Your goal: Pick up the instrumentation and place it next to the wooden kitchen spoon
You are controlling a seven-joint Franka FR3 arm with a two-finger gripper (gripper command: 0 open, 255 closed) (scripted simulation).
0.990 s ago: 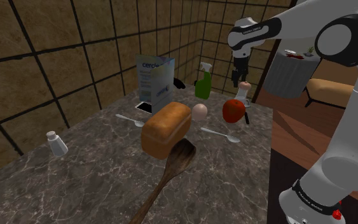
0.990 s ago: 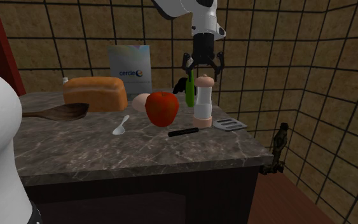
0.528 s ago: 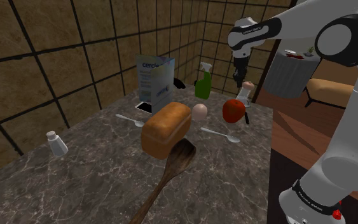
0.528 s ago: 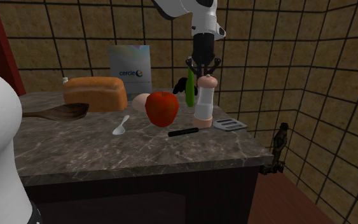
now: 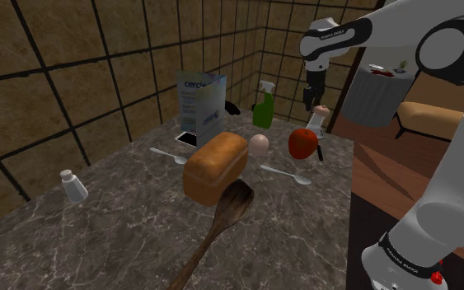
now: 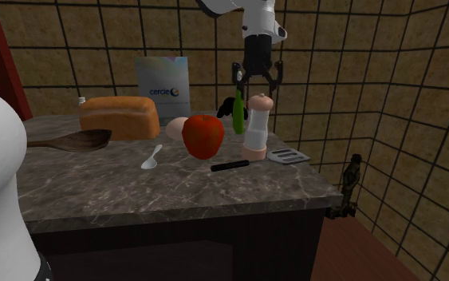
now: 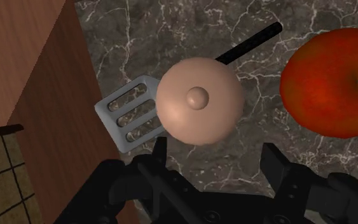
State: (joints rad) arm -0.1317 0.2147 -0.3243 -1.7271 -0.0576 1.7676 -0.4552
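While the white arm reaches over the far end of the dark marbled table point(image 6: 175, 191), its black tool point(image 6: 256, 82) hangs directly above a white grinder with a pinkish rounded cap point(image 6: 254, 128), fingers spread apart and touching nothing. From the wrist view the tool point(image 7: 215, 159) looks straight down on the grinder's round cap point(image 7: 199, 102), which sits just ahead of the gap between the fingers. The grinder leans to one side near the table's edge, just beside a red apple point(image 6: 203, 136) and right next to a grey slotted spatula with a black handle point(image 6: 288, 156) lying flat on the table. A pale egg point(image 6: 176, 128) rests on the apple's other side. A brown wooden spoon point(image 5: 217, 226) lies well apart from the grinder point(image 5: 316, 118), beyond a brown loaf of bread point(image 5: 215, 167), its bowl close to the loaf.
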